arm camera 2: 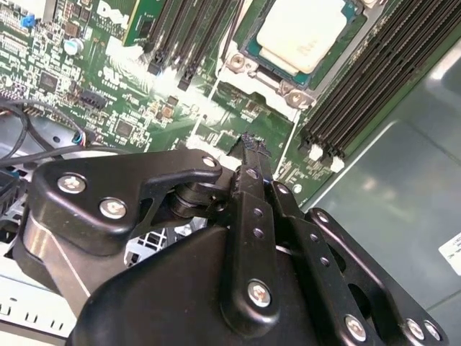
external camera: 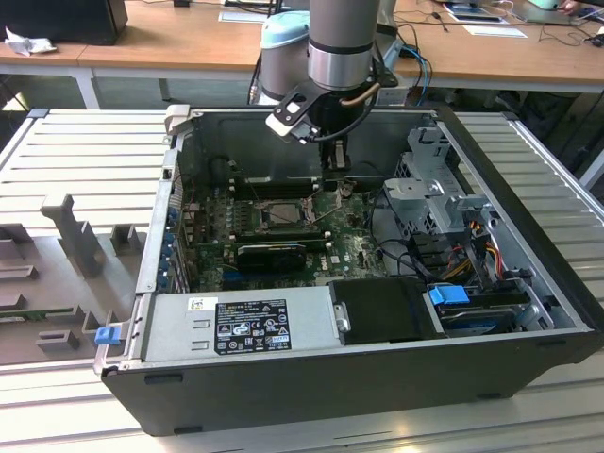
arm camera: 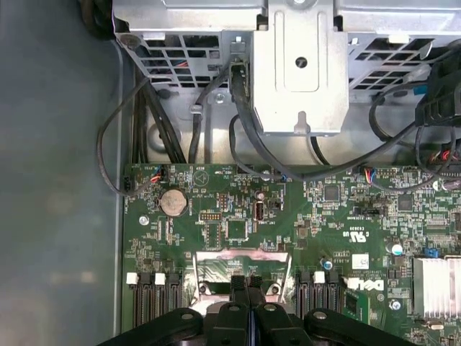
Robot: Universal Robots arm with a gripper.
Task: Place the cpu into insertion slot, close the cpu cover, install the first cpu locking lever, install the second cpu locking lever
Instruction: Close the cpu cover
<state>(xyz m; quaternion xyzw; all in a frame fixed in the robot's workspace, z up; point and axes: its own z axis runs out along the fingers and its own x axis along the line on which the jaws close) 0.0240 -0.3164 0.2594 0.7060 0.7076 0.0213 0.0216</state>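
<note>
The cpu [arm camera 2: 302,32], with its pale silver top, lies in the insertion slot [arm camera 2: 288,92], a grey metal frame among the black memory slots on the green board. In the exterior view the insertion slot [external camera: 283,213] sits mid-board inside the open computer case. My gripper [external camera: 337,166] hangs above the board, just to the exterior view's right of the slot and a little behind it. Its black fingers [arm camera: 238,287] are pressed together with nothing between them, and the gripper [arm camera 2: 248,140] is clear of the cpu. I cannot tell how the cpu cover or the levers stand.
A memory module lies in front of the slot. The power supply [external camera: 250,326] fills the case's near side. A metal drive cage [external camera: 436,193] with loose cables [arm camera: 238,137] stands at the exterior view's right. Case walls [external camera: 172,189] ring the board.
</note>
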